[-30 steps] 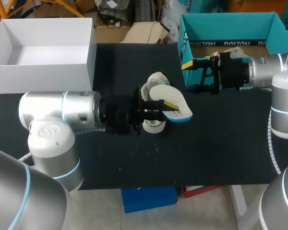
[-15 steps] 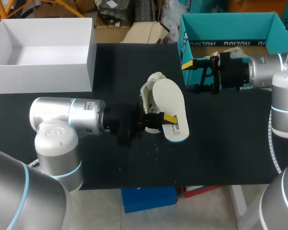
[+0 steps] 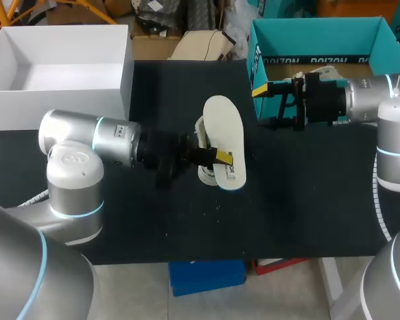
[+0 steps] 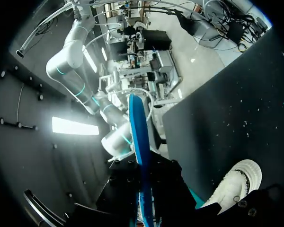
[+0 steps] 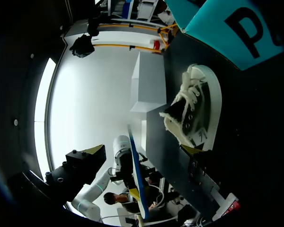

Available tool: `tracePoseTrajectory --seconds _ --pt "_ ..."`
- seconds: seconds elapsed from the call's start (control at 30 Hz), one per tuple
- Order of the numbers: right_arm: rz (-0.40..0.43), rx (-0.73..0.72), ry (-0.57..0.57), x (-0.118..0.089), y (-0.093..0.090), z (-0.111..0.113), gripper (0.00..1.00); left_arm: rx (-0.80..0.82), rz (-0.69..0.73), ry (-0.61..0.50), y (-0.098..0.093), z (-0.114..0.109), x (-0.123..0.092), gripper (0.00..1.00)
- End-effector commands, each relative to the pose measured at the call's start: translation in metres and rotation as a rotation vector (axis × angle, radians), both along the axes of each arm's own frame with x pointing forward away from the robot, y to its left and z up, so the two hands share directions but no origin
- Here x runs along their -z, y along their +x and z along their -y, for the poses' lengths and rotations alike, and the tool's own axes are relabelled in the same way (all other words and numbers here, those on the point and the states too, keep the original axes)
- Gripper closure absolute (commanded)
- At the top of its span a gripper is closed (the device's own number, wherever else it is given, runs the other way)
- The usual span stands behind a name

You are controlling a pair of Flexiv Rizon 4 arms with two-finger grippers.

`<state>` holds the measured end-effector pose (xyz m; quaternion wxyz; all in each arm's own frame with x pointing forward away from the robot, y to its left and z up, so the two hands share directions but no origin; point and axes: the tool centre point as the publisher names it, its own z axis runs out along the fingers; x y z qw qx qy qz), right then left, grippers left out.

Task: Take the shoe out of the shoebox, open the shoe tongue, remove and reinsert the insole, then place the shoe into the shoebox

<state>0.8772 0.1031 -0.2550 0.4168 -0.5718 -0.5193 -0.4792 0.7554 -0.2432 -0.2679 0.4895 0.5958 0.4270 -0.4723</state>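
Your left end effector (image 3: 212, 157) is gripping the insole (image 3: 225, 137), both fingers clamping one long edge. The left wrist view is showing the insole edge-on between them. You are carrying it flat above the shoe (image 5: 189, 109), which is sitting on the table (image 3: 307, 193) out of the shoebox (image 3: 320, 35) and is mostly hidden under the insole in the head view. Holding it by the edge is probably leaving most of its length free to be fed back in. I judge you to be between the removing and reinserting steps.

Your right end effector (image 3: 263, 107) is hanging open and empty, fingers spread, just beside the shoebox's near corner and facing the shoe. It is likely waiting there to steady the shoe or hold the tongue back. I cannot tell how far the tongue is open. A white box (image 3: 60, 93) is standing at the far left, well apart from the work.
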Motion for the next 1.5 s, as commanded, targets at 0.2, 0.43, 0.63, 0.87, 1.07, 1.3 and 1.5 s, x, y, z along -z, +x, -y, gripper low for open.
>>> tracePoseTrajectory --seconds 0.2,0.43,0.63,0.87,1.07,1.3,1.5 --pt "0.001 0.003 -0.001 0.001 -0.001 -0.001 0.00 0.023 0.004 -0.020 0.035 0.000 0.016 1.00" --pt "0.001 0.003 -0.001 0.001 -0.001 -0.001 0.00 0.050 0.002 0.030 0.052 0.003 0.019 1.00" --pt "0.001 0.003 -0.001 0.001 -0.001 -0.001 0.00 0.064 0.006 0.024 0.056 0.003 0.015 1.00" --pt "0.001 0.003 -0.001 0.001 -0.001 -0.001 0.00 0.080 0.007 0.019 0.054 0.004 0.010 1.00" --pt "0.046 -0.084 0.043 -0.006 0.005 -0.011 0.00 0.080 0.007 0.019 0.054 0.004 0.010 1.00" --pt "0.069 -0.152 0.078 -0.008 0.005 -0.029 0.00 0.080 0.007 0.019 0.054 0.004 0.010 1.00" --pt "0.065 -0.174 0.083 -0.003 -0.002 -0.037 0.00 0.080 0.007 0.019 0.054 0.004 0.010 1.00"
